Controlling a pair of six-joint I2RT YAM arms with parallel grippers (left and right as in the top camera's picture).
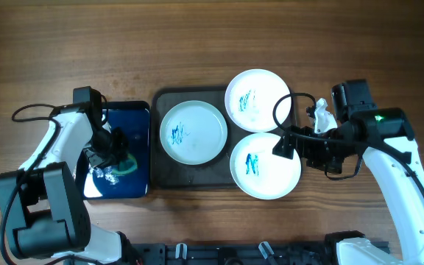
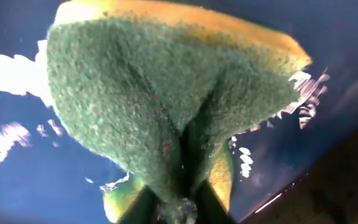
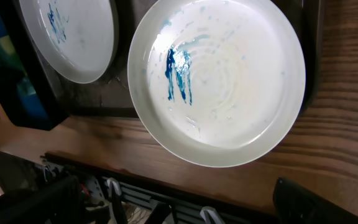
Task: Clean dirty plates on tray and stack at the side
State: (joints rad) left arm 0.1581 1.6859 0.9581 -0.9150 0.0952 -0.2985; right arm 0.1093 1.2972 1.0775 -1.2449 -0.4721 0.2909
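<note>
One brown wooden table (image 1: 212, 37) carries one dark grey tray (image 1: 169, 177) between the grippers and one blue tray (image 1: 140, 118) beneath the left gripper (image 1: 111, 156). Three blue-scribbled plates (image 1: 193, 132) sit on the grey tray, nearest the spread right gripper (image 1: 284, 141); the left gripper pinches one green sponge (image 2: 166, 93).

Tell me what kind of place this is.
Likely a robot test bench, not a real kitchen: a wooden table, a grey tray with plates scribbled with blue marks, and a sponge at a blue tray.
</note>
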